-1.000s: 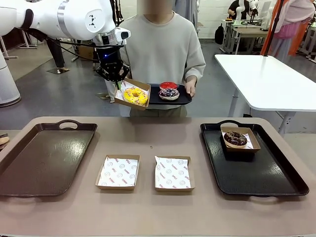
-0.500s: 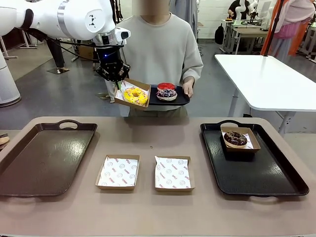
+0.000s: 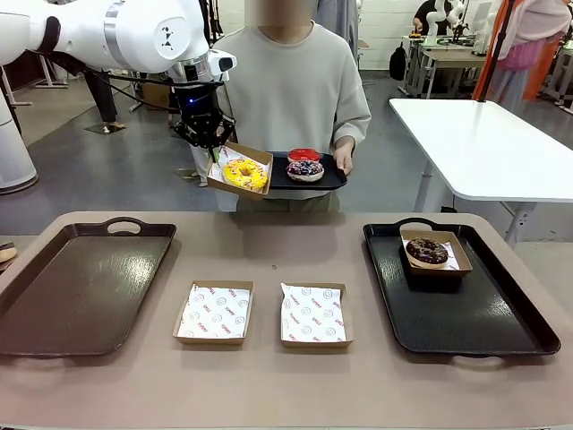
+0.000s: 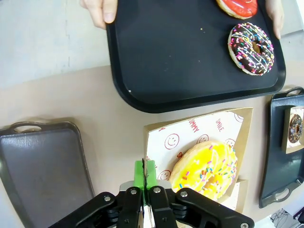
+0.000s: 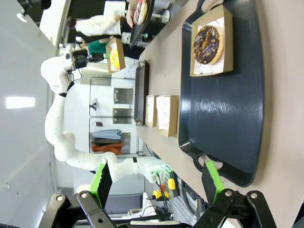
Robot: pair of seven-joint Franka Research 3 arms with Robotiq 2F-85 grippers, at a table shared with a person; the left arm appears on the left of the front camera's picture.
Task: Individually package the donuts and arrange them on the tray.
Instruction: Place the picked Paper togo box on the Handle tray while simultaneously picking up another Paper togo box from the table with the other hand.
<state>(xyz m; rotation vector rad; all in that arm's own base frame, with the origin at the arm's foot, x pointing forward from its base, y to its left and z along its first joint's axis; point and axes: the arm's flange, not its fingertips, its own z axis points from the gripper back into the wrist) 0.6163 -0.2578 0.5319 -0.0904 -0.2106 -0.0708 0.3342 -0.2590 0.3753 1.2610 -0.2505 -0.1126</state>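
Front view: across the last second almost nothing moves; the left gripper [image 3: 213, 148] stays clamped on the rim of the carton [image 3: 260, 159] carrying the yellow donut [image 3: 246, 174], aloft beyond the table's far edge; the person's small tray [image 3: 333, 181], bearing the red donut [image 3: 305, 155] and sprinkled donut [image 3: 305, 169], drifts slightly sideways and back. So, judging by this, one donut is boxed but not yet delivered. The carton tilts its open face toward the camera, its long axis running from the gripper down toward the small tray; the ring's hole faces up and forward. The chocolate donut [image 3: 427, 251] sits boxed on the right tray [image 3: 483, 313]; two empty cartons [image 3: 213, 312] wait mid-table.

Left wrist view: the green pads [image 4: 140, 173] are pressed together on the carton's near wall; the yellow donut lies flat on the printed liner [image 4: 190, 137], just beside the small tray's edge.

Right wrist view: the right gripper [image 5: 156, 183] hangs with its jaws spread wide, gripping nothing, short of the right tray's near end.
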